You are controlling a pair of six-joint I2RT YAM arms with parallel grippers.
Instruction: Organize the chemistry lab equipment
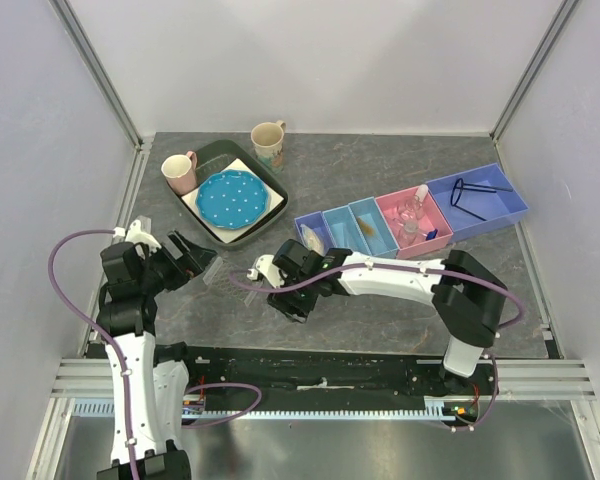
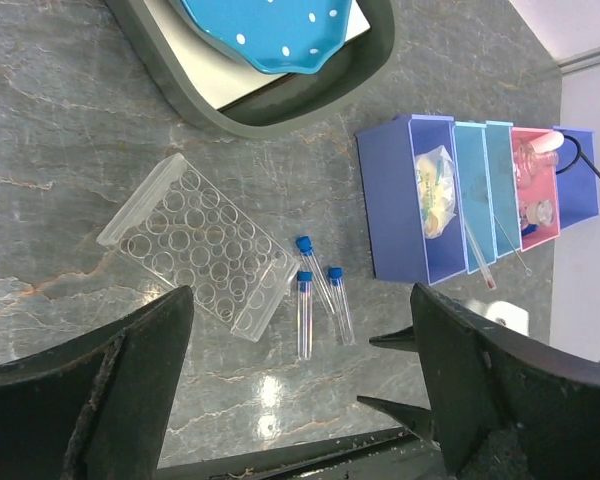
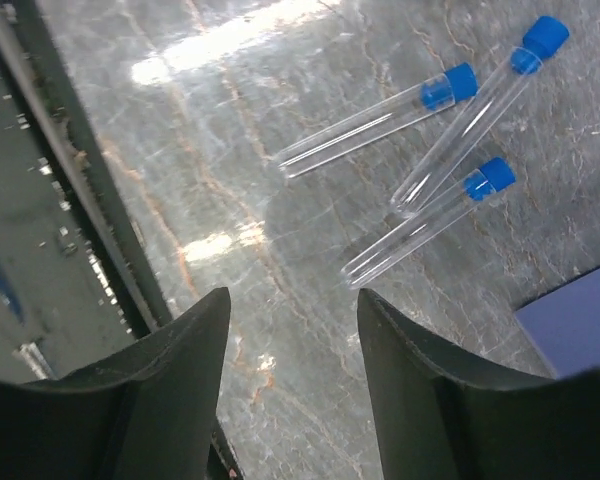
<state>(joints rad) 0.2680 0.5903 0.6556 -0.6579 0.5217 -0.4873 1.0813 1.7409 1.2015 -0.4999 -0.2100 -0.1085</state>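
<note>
Desk (image 1: 380,160) is showing open room toward its back edge, between tray (image 1: 218,150) and bins (image 1: 480,215). Left gripper (image 1: 200,258) and right gripper (image 3: 290,310) are hanging wide open near the front edge. Rack (image 2: 205,245) and three tubes (image 2: 318,295) are lying side by side there, the tubes hiding under the right arm overhead.

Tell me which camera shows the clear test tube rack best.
Left wrist view: the whole test tube rack lies in plain sight, its round wells distinct. Top external gives only a faint clear shape; right wrist misses it.

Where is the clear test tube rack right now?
In the left wrist view the rack lies on the table, left of the three blue-capped tubes, below the grey tray.
</note>
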